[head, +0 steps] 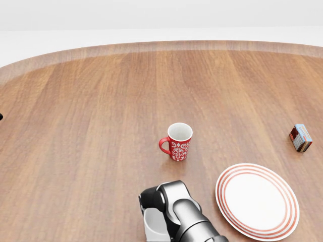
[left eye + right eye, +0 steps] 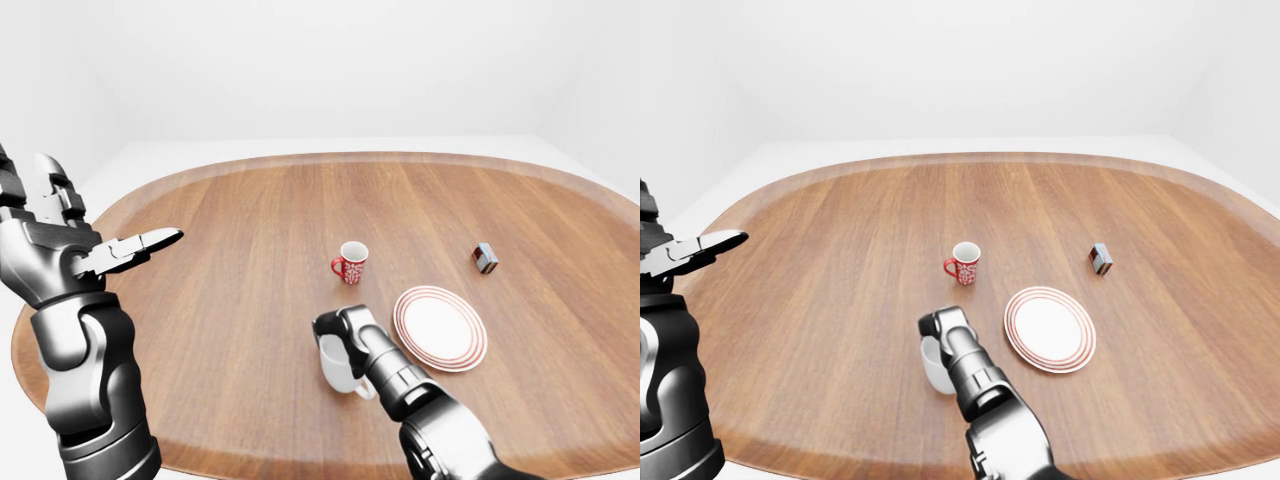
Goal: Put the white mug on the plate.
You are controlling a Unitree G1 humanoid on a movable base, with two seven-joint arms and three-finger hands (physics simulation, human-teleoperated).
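- The white mug (image 2: 338, 364) sits low in the left-eye view, a little right of centre, on the wooden table (image 2: 250, 250). Its handle shows at the lower right of its body in that view.
- The right hand (image 2: 333, 326) comes up from the bottom edge of the left-eye view and lies over the mug's top. The dark fingers (image 1: 149, 198) hang over the rim at its upper left, as the head view shows.
- The arm covers the mug's right side, so whether the fingers are clenched round the rim or merely resting on it cannot be told.
- The mug's base seems level with the table surface, though contact cannot be confirmed.
- The plate (image 2: 440, 328), white with red rings at the rim, lies just right of the mug and hand, near but apart from both.
- A red mug (image 2: 351, 263) with a white pattern stands upright above the white mug, near the middle of the left-eye view, handle to its left.
- A small box (image 2: 485, 258) lies toward the right of the table, above the plate and well apart from it.
- The left hand (image 2: 75, 250) is raised at the far left of the left-eye view, well apart from everything on the table, with its fingers spread and released, one pointing right.
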